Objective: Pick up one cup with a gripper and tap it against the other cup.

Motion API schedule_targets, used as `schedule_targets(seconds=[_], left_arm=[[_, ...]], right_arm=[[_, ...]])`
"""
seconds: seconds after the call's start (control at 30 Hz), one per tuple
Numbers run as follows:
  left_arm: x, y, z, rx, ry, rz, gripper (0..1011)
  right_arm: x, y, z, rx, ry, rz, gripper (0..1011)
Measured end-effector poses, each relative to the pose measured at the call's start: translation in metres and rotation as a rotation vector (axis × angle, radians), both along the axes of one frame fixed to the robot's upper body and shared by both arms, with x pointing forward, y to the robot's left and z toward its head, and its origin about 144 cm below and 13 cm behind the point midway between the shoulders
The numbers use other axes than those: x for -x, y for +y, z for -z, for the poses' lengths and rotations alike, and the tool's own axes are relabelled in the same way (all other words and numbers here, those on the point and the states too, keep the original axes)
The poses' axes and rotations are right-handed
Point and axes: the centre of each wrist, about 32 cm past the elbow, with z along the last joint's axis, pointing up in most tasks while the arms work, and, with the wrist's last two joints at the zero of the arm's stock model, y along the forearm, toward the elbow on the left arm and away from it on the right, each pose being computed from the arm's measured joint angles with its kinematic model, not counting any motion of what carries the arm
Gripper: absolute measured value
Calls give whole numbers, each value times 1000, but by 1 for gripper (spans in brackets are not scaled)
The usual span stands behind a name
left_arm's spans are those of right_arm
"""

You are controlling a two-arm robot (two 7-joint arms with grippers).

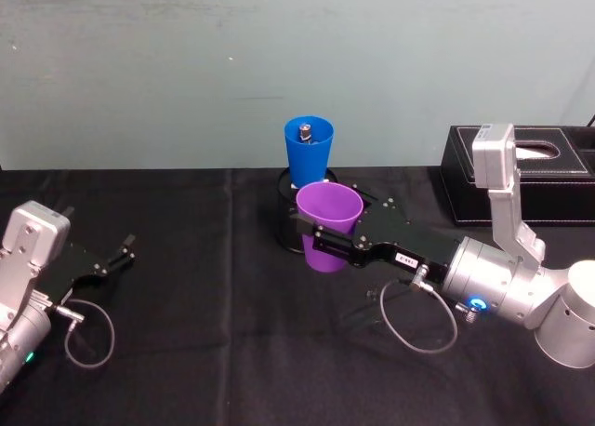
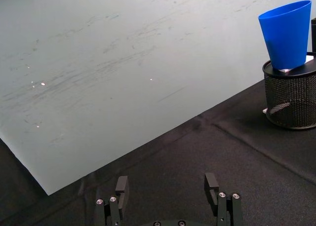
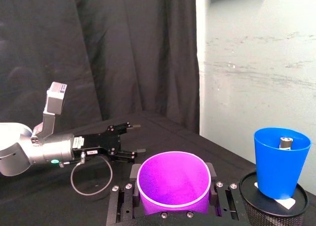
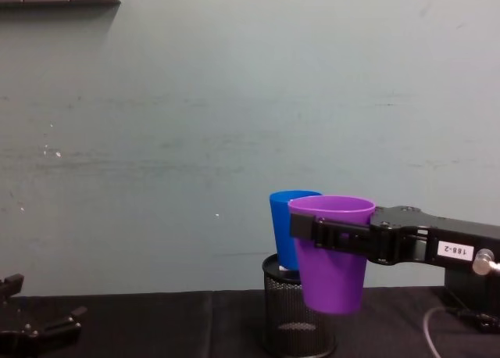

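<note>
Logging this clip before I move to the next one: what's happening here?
The right gripper is shut on the purple cup, holding it upright in the air above the black table. It is close beside the blue cup, which stands on top of a black mesh holder. The right wrist view shows a gap between the two cups, so they are not touching. The left gripper is held open a little above the table at the robot's left, idle.
</note>
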Motion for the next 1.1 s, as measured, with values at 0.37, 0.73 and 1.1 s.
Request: schedule_targets(seconds=[0.37, 0.73, 1.1], left_arm=[[0, 0, 0, 0, 0, 0, 1000], [0, 0, 0, 0, 0, 0, 1000], [0, 0, 0, 0, 0, 0, 1000]], right_arm=[[0, 0, 0, 0, 0, 0, 754], [0, 0, 0, 0, 0, 0, 754], [-3, 0, 2, 13, 10, -3, 754]])
